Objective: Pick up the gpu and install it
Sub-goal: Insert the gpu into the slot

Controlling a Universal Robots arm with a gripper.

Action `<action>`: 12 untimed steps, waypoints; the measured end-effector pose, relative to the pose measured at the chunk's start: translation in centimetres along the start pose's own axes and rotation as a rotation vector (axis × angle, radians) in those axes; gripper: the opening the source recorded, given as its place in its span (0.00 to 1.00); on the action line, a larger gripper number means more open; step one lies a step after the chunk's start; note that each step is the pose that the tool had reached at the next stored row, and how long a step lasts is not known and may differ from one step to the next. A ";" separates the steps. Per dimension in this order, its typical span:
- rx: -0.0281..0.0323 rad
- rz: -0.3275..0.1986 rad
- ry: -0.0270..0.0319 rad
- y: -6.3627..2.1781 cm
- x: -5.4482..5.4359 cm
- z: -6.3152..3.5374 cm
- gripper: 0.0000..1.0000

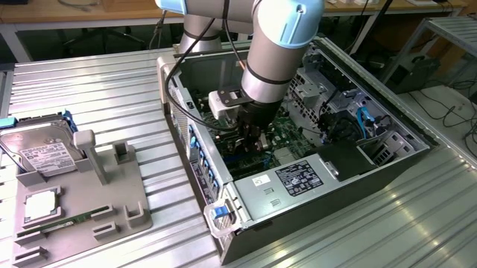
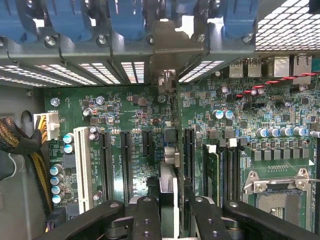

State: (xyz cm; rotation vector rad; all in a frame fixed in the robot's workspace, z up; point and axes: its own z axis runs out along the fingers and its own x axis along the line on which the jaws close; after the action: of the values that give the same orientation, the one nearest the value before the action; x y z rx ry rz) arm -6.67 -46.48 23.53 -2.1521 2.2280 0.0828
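Wrist view: end effector (image 2: 167, 210) clenched on edge-on gpu (image 2: 169, 175) above motherboard (image 2: 130, 120) slots.

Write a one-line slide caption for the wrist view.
Gripper holding the gpu edge-on above the motherboard slots inside the open computer case.

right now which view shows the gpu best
The wrist view: the gpu stands edge-on between the pincer fingers, above the green motherboard and its slots. In the exterior view the arm reaches into the open computer case, and the card there is too dark to make out.
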 end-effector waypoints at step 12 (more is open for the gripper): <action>0.0001 0.000 -0.0002 0.01 -0.1 -0.71 0.27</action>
State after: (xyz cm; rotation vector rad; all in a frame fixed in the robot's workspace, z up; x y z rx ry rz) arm -6.67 -46.47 24.24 -2.1519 2.2279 0.0830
